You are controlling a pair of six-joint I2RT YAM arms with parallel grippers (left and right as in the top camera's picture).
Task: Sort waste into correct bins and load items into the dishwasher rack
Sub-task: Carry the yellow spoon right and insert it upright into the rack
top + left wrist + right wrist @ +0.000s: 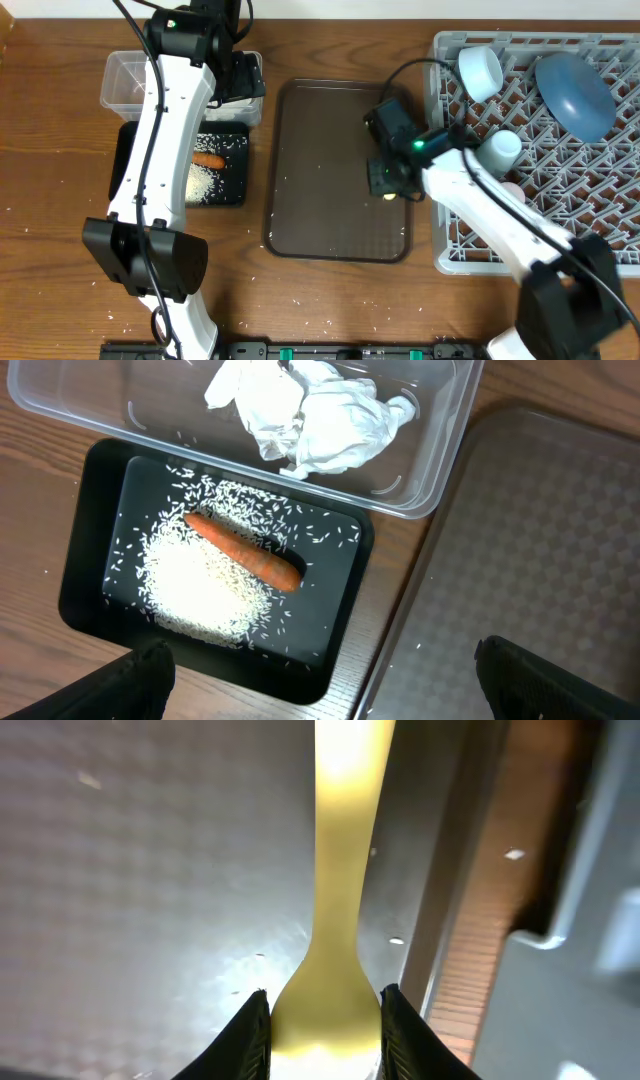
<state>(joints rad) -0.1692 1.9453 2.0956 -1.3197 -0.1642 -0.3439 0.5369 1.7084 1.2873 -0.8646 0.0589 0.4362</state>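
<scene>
- At the upper left of the overhead view the clear tub (135,80) is holding the crumpled white tissues (310,415), so the paper waste is looking sorted
- Just below it the black tray (80,595) is carrying the rice (200,595) in a loose white heap, with the orange carrot (245,552) lying slantwise across it; stray grains are dotting the table (50,250), and the wrapper is not showing anywhere
- The left tool (320,685) is hanging above these bins with its fingers spread wide, carrying nothing
- At mid frame, over the right edge of the brown serving tray (320,170), the right tool (325,1020) is pinching the pale yellow spoon (345,840) by a broad end, its slim glossy neck stretching up the wrist view
- At the right the rack (450,255) is already holding the dark blue plate (575,95), a pale cup (480,70) and a second cup (497,150); the spoon is looking like one of the last items waiting to be loaded
</scene>
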